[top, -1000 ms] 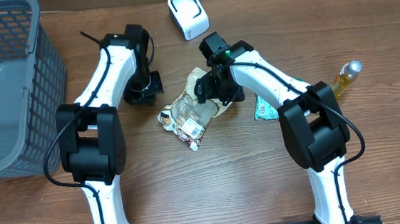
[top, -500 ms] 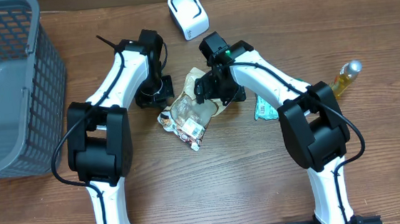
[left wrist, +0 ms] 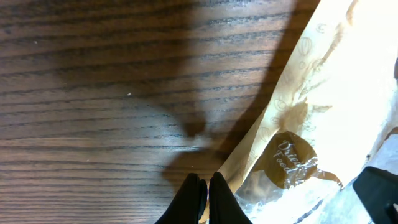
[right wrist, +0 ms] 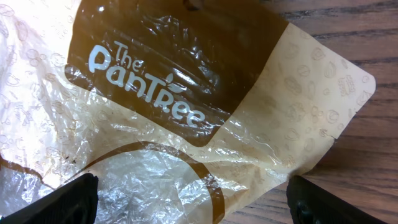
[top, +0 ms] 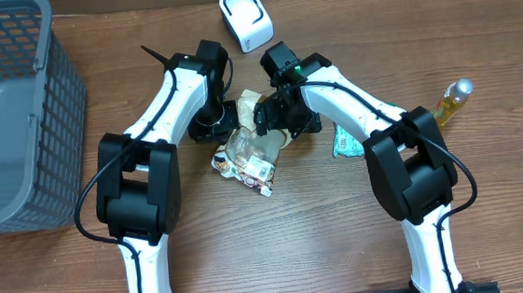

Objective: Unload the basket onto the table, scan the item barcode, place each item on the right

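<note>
At the wooden table (top: pixel 344 243), my two arms meet over a crumpled snack bag (top: pixel 250 145) that lies flat on the boards, just short of the white scanner (top: pixel 245 17) standing at the far edge. My right pincer (top: pixel 283 117) hangs over the bag's upper end with its fingers spread wide; its wrist view shows them straddling the printed film and gripping nothing. My left pincer (left wrist: pixel 207 186) is pressed together, its tips down at the bag's left edge where film meets wood, with nothing visibly caught between them. By my reading the job has barely begun: the bag is not lifted, not held, and not facing the scanner, which sits apart from it. A pale label (top: pixel 260 171) at the bag's near end may carry the barcode, though it is too small to be sure. Left to do, I judge: take a firm hold, raise the bag, and turn that label toward the scanner's window.
</note>
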`<state>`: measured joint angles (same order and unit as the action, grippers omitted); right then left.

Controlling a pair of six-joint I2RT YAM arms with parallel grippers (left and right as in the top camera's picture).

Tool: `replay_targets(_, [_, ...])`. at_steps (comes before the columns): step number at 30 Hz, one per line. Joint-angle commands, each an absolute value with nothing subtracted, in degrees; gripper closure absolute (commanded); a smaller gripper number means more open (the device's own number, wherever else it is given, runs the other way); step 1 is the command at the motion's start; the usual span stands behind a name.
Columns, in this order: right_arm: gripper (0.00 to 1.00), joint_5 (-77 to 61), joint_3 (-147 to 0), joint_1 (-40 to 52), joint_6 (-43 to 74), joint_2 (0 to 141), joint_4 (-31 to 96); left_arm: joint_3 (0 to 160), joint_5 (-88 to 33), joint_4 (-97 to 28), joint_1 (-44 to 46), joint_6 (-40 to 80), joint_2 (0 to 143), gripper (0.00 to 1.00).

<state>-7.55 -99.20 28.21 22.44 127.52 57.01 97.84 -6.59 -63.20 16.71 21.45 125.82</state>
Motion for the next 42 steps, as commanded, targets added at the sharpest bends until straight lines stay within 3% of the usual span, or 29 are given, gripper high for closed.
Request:
replay_targets(1, [0.06,-7.6,-98.7,28.4,22.4,125.1,56.9,97.5,-7.1,-62.9,17.0,23.4,126.0,0.96])
replay_targets(42, [0.01,-7.6,-98.7,28.4,22.0,125.1,56.7,93.2,-7.5,-58.6,16.3,22.2,126.0,0.96])
